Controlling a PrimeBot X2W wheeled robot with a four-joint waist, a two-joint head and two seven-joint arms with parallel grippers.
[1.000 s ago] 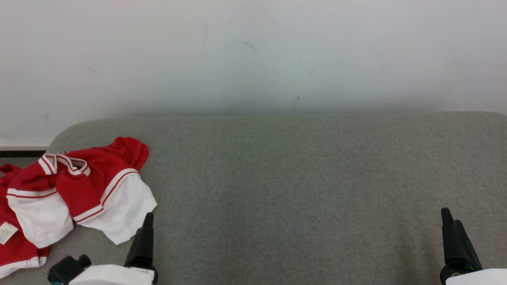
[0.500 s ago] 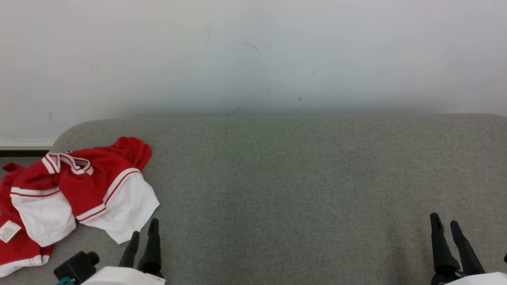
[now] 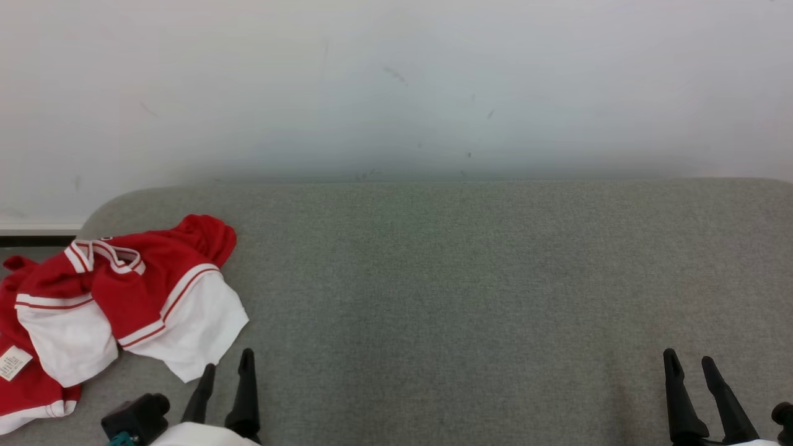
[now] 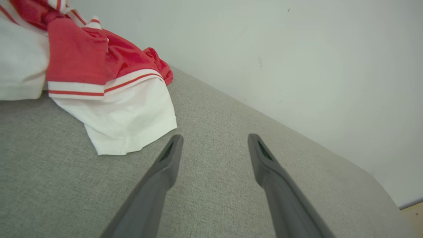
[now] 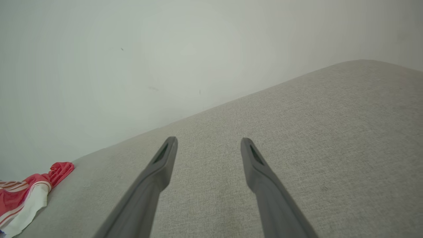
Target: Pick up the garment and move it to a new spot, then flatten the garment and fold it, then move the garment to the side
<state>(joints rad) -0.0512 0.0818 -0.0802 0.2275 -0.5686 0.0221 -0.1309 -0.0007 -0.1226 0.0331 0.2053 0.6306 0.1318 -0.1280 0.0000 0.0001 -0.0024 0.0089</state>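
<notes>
1. Head view: nothing done yet; garment (image 3: 124,297) lies crumpled at the far left of the grey cushion (image 3: 464,279), not picked up
2. My left gripper (image 3: 228,360) sits just beside its white sleeve, fingers spread wide, empty; my right gripper (image 3: 687,357) is well apart, also wide, empty
3. Left to do: lift, move, flatten, fold, set aside
4. Garment: red shirt, white sleeves, striped trim, bunched, tag showing

Garment (image 3: 124,297): soft cloth; red panels show a faint sheen, white panels are matt; surface creased. Upholstered surface (image 3: 464,279): grey woven fabric, matt, with a visibly coarse weave. Wall (image 3: 396,80): smooth, matt, pale finish with a few small scuff marks. Left gripper (image 3: 228,360) and right gripper (image 3: 687,357): fingers (image 4: 162,178) are dark grey, smooth, matt, plastic in appearance
</notes>
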